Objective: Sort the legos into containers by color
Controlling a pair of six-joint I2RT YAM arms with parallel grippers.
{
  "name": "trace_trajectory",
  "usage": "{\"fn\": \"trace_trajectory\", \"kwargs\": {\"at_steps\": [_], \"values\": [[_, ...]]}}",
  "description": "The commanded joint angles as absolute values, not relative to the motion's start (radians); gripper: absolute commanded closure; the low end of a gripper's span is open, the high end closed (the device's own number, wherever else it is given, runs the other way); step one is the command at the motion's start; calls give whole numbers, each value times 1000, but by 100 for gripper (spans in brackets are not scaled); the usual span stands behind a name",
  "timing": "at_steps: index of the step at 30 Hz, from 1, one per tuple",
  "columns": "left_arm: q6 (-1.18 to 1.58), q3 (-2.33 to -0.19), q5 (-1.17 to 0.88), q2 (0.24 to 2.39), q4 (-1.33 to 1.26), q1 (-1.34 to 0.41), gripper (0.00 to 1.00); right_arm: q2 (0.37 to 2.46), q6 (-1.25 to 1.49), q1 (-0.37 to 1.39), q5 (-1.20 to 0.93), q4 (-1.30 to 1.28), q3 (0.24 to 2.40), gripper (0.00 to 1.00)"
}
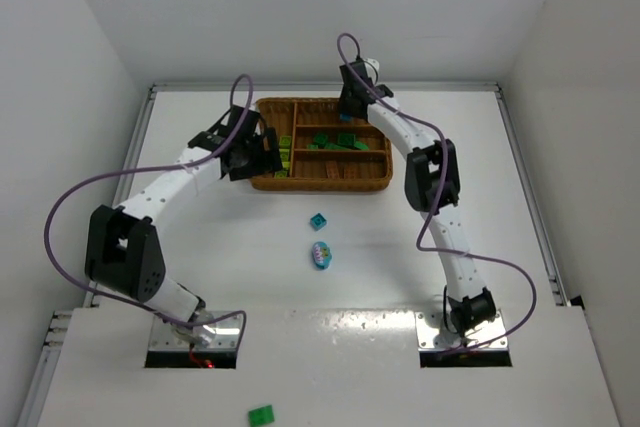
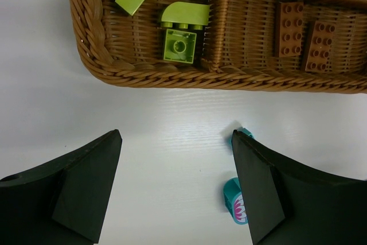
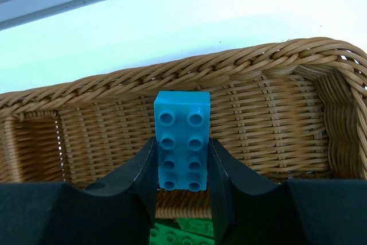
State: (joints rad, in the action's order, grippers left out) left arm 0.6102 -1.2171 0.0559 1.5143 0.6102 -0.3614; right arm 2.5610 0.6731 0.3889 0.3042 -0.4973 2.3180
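The right claw [image 3: 182, 162] pinches a blue brick [image 3: 182, 121] by its long sides over the far section of the wicker tray [image 3: 241, 61], apparently so blue gets a compartment apart from the lime bricks [image 2: 179, 45] and brown bricks [image 2: 289, 21]; the left claw [image 2: 175, 182] hangs spread above the tabletop [image 2: 172, 116] beside the tray's corner.

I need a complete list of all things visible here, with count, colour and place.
wicker tray: one, brown, far middle of table.
lime bricks: four, lime green, narrow side section.
orange-brown bricks: two, orange-brown, nearest long section.
dark green bricks: several, dark green, middle long section.
held brick: one, teal-blue, over tray's far part.
loose brick: one, teal, on table before tray.
printed piece: one, teal, beside loose brick, farther from tray.
stray brick: one, green, on near ledge.
left gripper: one, black, open, beside tray's left end.
right gripper: one, black, shut on held brick.
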Motion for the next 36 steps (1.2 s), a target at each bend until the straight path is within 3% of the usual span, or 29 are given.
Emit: {"fn": "trace_trajectory", "kwargs": {"at_steps": [1, 6, 7, 11, 16, 19, 25, 31, 36], "values": [[595, -1244, 43, 1526, 581, -370, 16, 2568, 676, 382, 304, -448, 2362, 74], [595, -1244, 34, 1517, 581, -370, 16, 2577, 676, 382, 316, -468, 2375, 60], [595, -1244, 34, 1517, 581, -370, 16, 2577, 676, 382, 305, -468, 2375, 46], [595, -1244, 34, 1508, 581, -370, 16, 2530, 663, 382, 305, -468, 2375, 31], [595, -1244, 43, 1483, 600, -370, 16, 2331, 638, 391, 337, -471, 2231, 31], [595, -1233, 86, 1456, 621, -370, 16, 2110, 620, 425, 318, -440, 1977, 31], [652, -1175, 143, 1394, 641, -325, 16, 1688, 499, 586, 121, -285, 1251, 31], [681, -1150, 121, 1348, 641, -316, 16, 1620, 492, 778, 71, -316, 1027, 16], [690, -1131, 123, 1299, 641, -316, 16, 1672, 508, 824, 72, -285, 1003, 14]]}}
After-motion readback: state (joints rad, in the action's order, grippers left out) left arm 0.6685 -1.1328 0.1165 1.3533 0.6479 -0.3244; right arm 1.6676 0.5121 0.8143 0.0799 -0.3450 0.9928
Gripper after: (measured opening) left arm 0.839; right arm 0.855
